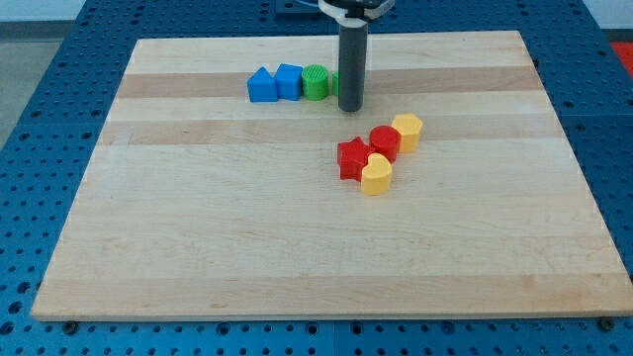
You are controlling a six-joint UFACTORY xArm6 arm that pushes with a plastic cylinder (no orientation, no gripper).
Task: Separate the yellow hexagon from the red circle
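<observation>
- We see a pale wooden board (297, 247) with lengthwise grain bands, some lighter and some darker, lying on a blue perforated table (49, 89) whose holes run in a regular grid; the blue surface shows on all four sides of the board.
- Our arm ends in a dark rod coming down from the view's top; my tip (351, 107) rests on the board in its upper middle; there are no fingers on this rig, only the bare rod, and it holds nothing.
- The yellow hexagon (407, 132) sits right of centre, touching the red circle (385, 143) on that circle's upper right; the two are pressed together, not yet apart.
- A red star-like block (352, 158) sits just left of and below the red circle, touching it; a yellow heart-shaped block (376, 175) lies at the view's bottom of this cluster, against the red pieces; the four form a diagonal clump.
- My tip stands above and to the view's left of that clump, near it but apart from every block in it.
- Along the upper board runs a row: a blue house-shaped block (261, 85), a blue cube-like block (289, 81) beside it, then a green cylinder (316, 83); my tip is just right of the green one, and a sliver of green shows against the rod, though we cannot tell whether they touch.
</observation>
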